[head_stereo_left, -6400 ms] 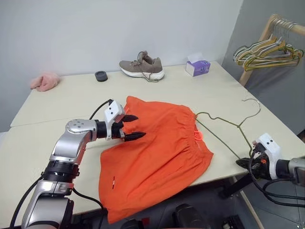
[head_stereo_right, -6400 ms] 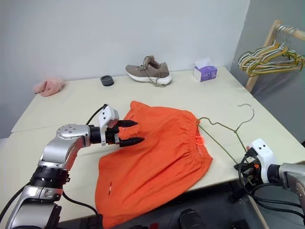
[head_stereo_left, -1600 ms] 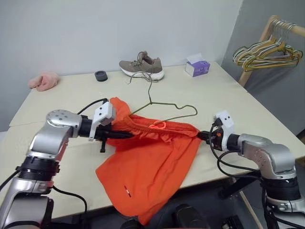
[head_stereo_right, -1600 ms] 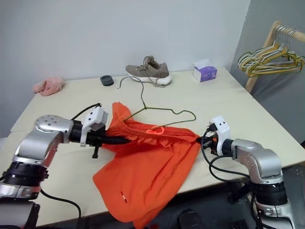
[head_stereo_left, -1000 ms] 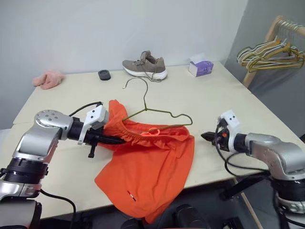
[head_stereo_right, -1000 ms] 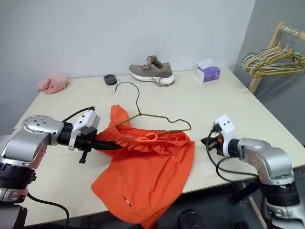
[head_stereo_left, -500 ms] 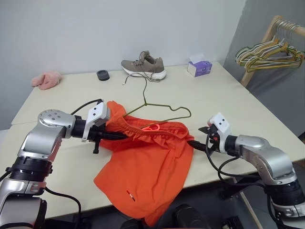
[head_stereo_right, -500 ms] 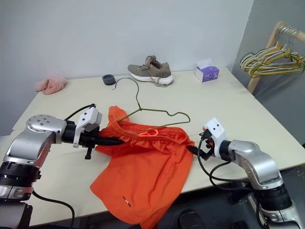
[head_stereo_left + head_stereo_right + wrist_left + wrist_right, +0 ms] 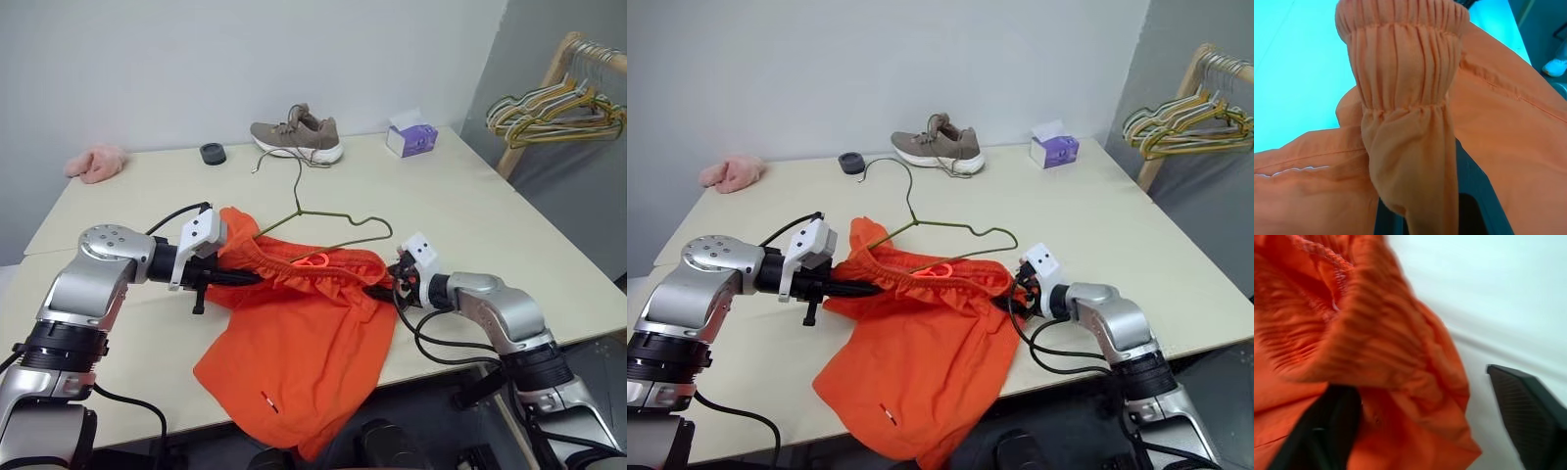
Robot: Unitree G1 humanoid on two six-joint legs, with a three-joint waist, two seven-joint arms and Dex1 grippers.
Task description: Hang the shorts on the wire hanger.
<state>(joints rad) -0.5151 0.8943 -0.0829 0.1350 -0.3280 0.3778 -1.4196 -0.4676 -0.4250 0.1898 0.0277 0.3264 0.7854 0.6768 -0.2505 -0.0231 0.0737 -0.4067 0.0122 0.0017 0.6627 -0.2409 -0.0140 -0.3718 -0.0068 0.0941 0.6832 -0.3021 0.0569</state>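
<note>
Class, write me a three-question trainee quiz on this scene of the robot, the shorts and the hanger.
1. True or false: the right gripper has its fingers spread around the shorts.
2. Which gripper clamps the waistband? A left gripper B right
3. Fill in: the wire hanger points its hook toward the ____.
Key: 1 true; 2 A; 3 shoe.

Left hand [image 9: 850,288] gripping orange shorts [image 9: 921,343] waistband, right hand [image 9: 1011,299] at opposite end, wire hanger [image 9: 939,233] behind
</note>
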